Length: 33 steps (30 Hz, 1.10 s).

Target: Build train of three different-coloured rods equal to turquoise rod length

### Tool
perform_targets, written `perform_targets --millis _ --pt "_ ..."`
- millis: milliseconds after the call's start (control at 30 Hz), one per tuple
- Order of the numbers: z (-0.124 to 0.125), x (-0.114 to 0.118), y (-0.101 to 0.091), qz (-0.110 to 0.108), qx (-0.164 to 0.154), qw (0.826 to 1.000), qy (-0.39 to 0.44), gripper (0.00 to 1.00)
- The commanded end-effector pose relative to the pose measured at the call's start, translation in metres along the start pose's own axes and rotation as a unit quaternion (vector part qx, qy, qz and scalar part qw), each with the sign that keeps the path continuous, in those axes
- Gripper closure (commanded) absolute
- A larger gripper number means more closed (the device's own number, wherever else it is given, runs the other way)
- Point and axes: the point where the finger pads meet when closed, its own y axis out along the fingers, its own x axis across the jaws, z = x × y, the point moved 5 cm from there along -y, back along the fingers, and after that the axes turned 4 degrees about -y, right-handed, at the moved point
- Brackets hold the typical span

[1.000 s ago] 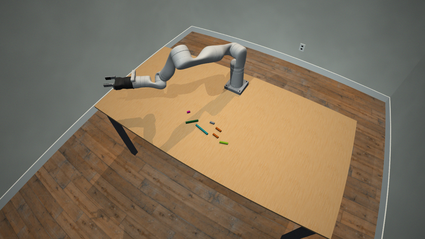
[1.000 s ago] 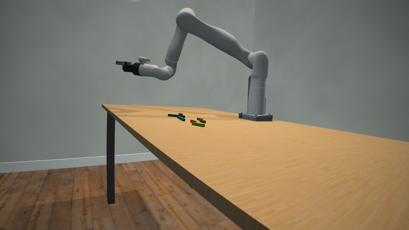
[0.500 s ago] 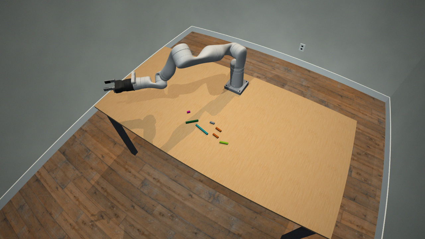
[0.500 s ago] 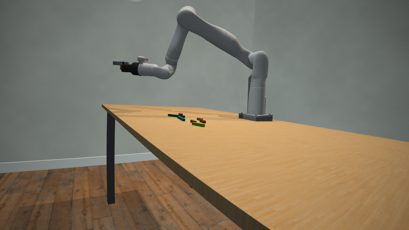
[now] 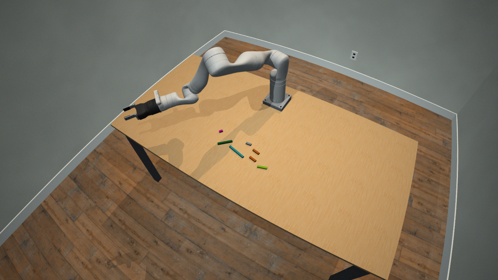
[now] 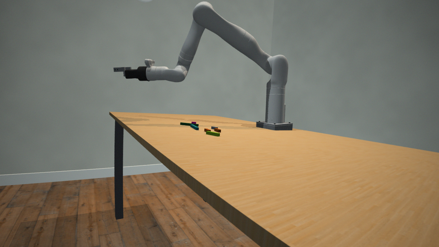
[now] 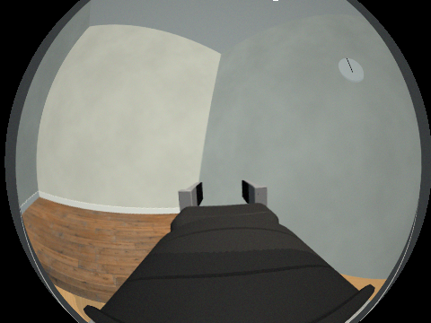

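Top view: my arm rises from its base plate on the wooden table and reaches out over a corner of the top. Its pincer is released, fingers spread, nothing between them. Exterior view: the pincer is held roughly level, high above the table and well apart from every rod. Wrist view: the two fingers face the walls, with a round white disc at upper right and floorboards at lower left.

Rod positions, all flat on the table:
- Turquoise rod: slanted, one end near the green rod.
- Magenta rod: the shortest, on the far side of the green one in the exterior view.
- Grey rod: near the first orange rod.
- Second orange rod: beside the first, a gap between, roughly parallel.
- Lime rod: nearest the exterior camera, turned at a different angle from the orange pair.

Train status: not formed. Grey, orange and lime lie separately; magenta is apart from them. Shadows of the arm fall across the table, one over part of the rod area.

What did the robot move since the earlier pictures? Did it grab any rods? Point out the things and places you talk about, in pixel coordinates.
The gripper (image 5: 126, 113) (image 6: 117, 69) (image 7: 222, 189) swung toward the bottom of the top picture, and a little to the left in the exterior one. It's open and took hold of nothing, and it let go of nothing. The seven rods (image 5: 236, 151) (image 6: 194, 126) stayed where they were.
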Motion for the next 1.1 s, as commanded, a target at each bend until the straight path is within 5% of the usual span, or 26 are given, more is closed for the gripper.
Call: perform_targets --millis 0,267,333,467,833,900,1067 --pt "0.006 -0.025 -0.004 0.031 -0.009 0.999 0.000 0.00" --pt "0.009 -0.093 -0.022 0.124 -0.042 0.991 -0.025 0.00" --pt "0.009 -0.093 -0.022 0.124 -0.042 0.991 -0.025 0.00" --pt "0.006 -0.128 -0.037 0.173 -0.066 0.982 -0.041 0.00" --pt "-0.012 -0.213 -0.103 0.304 -0.148 0.936 -0.098 0.00" --pt "-0.012 -0.213 -0.103 0.304 -0.148 0.936 -0.098 0.00" --pt "-0.024 -0.241 -0.142 0.357 -0.189 0.906 -0.130 0.00"
